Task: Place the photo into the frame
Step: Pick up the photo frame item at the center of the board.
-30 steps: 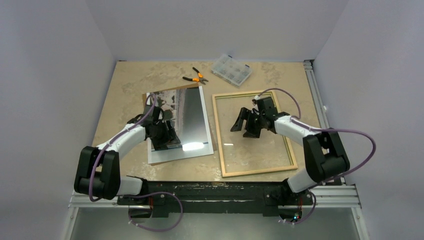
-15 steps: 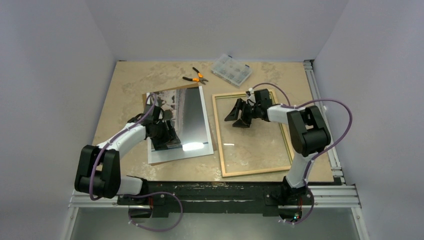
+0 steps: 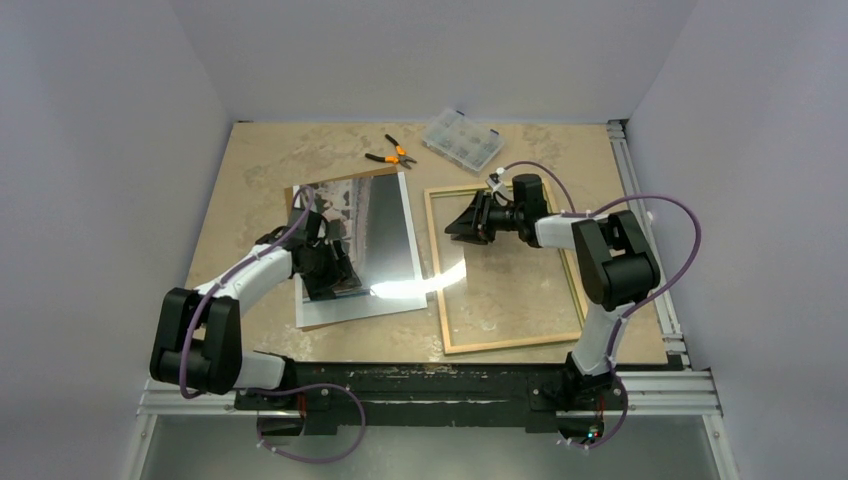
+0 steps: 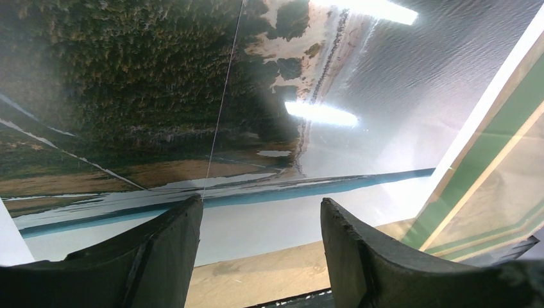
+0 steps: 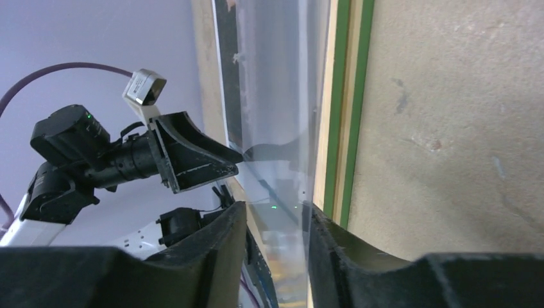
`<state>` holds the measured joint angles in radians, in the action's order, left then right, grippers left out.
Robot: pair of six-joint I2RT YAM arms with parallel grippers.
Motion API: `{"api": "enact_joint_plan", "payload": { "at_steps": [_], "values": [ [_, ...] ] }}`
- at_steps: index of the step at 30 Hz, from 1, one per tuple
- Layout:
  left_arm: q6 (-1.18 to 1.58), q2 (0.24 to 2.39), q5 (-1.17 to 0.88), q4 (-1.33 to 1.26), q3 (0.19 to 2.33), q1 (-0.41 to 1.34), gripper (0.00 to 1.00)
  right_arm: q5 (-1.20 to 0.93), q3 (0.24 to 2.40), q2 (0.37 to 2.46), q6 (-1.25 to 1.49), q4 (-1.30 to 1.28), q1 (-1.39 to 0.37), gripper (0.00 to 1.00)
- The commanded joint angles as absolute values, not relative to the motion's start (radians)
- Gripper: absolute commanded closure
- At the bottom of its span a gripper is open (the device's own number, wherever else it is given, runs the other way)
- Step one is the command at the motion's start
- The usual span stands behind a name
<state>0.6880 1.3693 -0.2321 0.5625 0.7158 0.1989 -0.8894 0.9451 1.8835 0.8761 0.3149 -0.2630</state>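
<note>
nearest the arm bases, the frame (image 3: 515, 340) lies flat on the table (image 3: 250, 170), pale wood side up, off to the right of the left claw (image 3: 330, 270). that claw is spread wide, its fingers pointing down at the photo (image 3: 390, 230). its wrist view is filled with the glossy print ahead of the fingers (image 4: 160, 256), but i cannot tell whether the tips touch it. a brown board (image 3: 330, 322) pokes out from under the photo on the claw's near side. a bright glare runs from the photo across the frame's left rail. farther off, the right claw (image 3: 462, 222) lies sideways over that rail. in its wrist view a shiny sheet sits in the gap between its fingers (image 5: 212, 256), and i cannot tell whether it is pinched. beyond both claws lie orange-handled pliers (image 3: 392, 155) and a clear plastic box (image 3: 462, 140).
</note>
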Motion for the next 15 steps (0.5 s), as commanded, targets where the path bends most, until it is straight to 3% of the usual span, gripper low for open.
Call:
{"api": "enact_joint_plan", "payload": {
  "at_steps": [1,4,12,14,15],
  "values": [
    [0.677,1.391,-0.246,0.564,0.732,0.206,0.34,-0.956,0.960,1.883,0.911,0.380,-0.281,0.66],
    [0.675,1.391,-0.246,0.566,0.736,0.206,0.34,-0.929,0.987,1.894,0.876,0.303,-0.292,0.71],
    [0.673,1.395,-0.249,0.570,0.742,0.206,0.34,-0.887,1.025,1.904,0.842,0.225,-0.305,0.70],
    [0.671,1.392,-0.247,0.573,0.744,0.206,0.34,-0.881,1.027,1.904,0.849,0.225,-0.305,0.81],
    [0.670,1.392,-0.247,0.574,0.745,0.206,0.34,-0.883,1.028,1.904,0.851,0.224,-0.305,0.93]
  ]
}}
